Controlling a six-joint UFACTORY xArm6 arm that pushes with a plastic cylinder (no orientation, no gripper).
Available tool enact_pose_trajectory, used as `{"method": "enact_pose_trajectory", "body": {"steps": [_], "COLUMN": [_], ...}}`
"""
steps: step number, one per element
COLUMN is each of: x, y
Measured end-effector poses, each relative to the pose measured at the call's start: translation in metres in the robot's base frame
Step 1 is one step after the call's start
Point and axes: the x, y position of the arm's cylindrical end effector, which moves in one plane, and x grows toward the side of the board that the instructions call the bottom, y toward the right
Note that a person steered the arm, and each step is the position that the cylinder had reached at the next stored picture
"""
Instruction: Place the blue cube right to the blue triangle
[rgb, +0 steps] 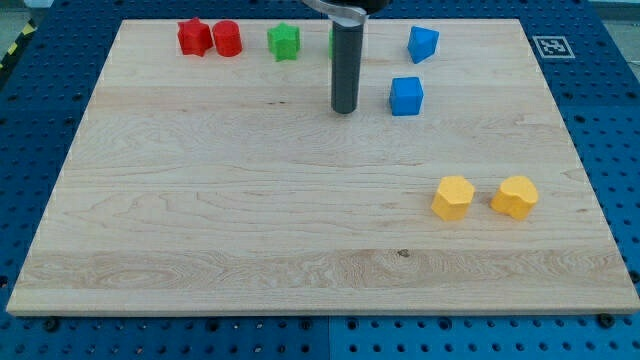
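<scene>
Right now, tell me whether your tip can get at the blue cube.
Probably yes. My tip sits just to the view's left of the blue cube, with only bare board between them. The blue triangle lies above the cube, out of that path.

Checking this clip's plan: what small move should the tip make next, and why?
Probably slide my tip toward the view's right, into the blue cube. The cube sits below the blue triangle, and my tip is to its left, so pushing now would send it sideways.
</scene>
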Motion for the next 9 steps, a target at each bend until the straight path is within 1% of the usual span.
{"method": "enact_pose_trajectory", "body": {"steps": [2, 3, 5, 6, 7, 9], "x": [0.0, -0.002, -0.025, -0.01, -0.004, -0.019], "y": [0.077, 0.107, 0.117, 0.119, 0.129, 0.141]}}
